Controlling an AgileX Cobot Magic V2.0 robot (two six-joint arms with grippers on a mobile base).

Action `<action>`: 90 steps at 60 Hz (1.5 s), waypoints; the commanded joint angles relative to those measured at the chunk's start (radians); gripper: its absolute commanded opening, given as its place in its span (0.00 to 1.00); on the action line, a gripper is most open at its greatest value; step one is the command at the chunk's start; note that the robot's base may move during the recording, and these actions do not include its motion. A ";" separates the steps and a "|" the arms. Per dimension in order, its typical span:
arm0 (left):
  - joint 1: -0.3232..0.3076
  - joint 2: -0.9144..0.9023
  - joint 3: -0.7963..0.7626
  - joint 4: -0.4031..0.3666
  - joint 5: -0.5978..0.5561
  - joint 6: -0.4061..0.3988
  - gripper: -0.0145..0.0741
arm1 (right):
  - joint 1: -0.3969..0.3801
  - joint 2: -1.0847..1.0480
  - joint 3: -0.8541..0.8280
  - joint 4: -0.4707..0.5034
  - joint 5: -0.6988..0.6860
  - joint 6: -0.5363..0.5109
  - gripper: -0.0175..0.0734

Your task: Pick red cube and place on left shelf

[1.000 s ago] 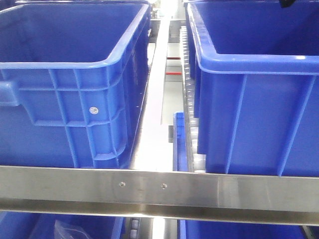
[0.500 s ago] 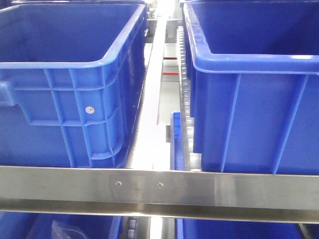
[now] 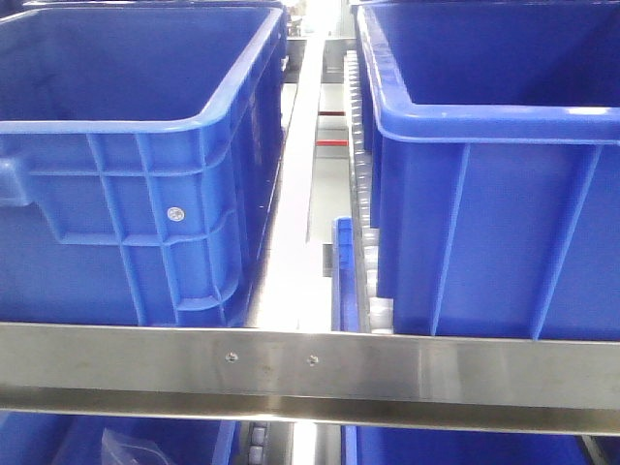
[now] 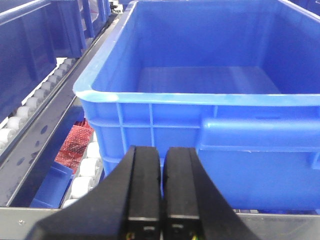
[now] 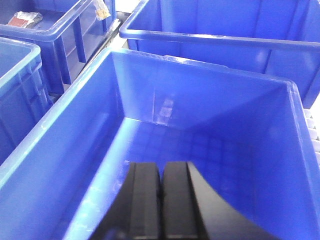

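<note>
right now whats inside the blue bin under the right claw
The blue bin shows only a bare smooth floor and shiny walls; no red cube is visible. The shut right claw covers the floor nearest the camera, so that patch can't be checked.

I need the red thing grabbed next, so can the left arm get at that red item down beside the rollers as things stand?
Probably not directly. The red item lies below the roller track, partly hidden beside the blue bin. The left gripper, jaws closed, faces the bin's front wall, so it would need to shift left and open.
</note>
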State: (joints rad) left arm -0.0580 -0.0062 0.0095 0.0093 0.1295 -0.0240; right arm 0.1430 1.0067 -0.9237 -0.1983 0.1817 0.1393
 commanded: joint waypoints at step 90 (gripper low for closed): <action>0.000 -0.016 0.023 -0.003 -0.087 -0.001 0.28 | -0.208 -0.995 0.933 0.049 -0.182 -0.002 0.24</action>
State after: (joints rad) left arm -0.0580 -0.0062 0.0095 0.0093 0.1295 -0.0240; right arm -0.0586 0.0276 0.0283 -0.1510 0.0701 0.1417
